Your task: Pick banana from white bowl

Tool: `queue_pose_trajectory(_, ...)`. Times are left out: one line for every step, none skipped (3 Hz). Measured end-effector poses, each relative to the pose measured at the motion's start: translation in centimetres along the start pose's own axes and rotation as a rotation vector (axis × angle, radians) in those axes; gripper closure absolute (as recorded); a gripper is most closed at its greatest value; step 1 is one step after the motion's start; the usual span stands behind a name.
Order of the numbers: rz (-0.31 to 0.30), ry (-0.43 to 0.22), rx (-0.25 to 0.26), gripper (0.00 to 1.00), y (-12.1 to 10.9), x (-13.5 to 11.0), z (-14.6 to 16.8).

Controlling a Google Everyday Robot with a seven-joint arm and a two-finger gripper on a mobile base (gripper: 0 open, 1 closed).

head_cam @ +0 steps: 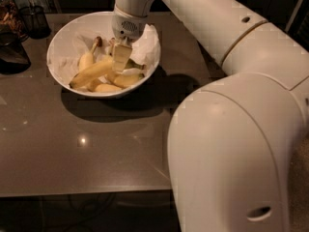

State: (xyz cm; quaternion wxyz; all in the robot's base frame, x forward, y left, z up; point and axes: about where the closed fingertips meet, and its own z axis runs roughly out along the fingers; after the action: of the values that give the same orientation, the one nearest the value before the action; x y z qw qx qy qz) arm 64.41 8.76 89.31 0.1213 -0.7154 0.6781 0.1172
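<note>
The white bowl (62, 38) stands at the back left of the dark table and is lined with crumpled white paper. Several bananas lie in it. The longest banana (94, 71) lies slantwise across the bowl's middle, its low end at the front left. My gripper (120, 57) reaches straight down into the bowl and grips that banana nearer its middle, its stem end showing to the right. The banana rests among the others in the bowl.
Shorter bananas (86, 59) (126, 79) lie around the long one. Dark glass containers (33, 17) (10, 50) stand at the table's far left. My arm's large white body (231, 129) fills the right side. The table's front edge (87, 193) runs below.
</note>
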Motion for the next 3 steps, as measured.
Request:
queue_pose_trajectory(-0.016,-0.022,0.083,1.00,2.2,-0.3,-3.0)
queue_pose_trajectory(-0.062,-0.062,0.128,1.00,5.0,-0.8,-5.5)
queue_pose_trajectory(-0.117,-0.120,0.163,1.00,8.0,-1.1,-7.5)
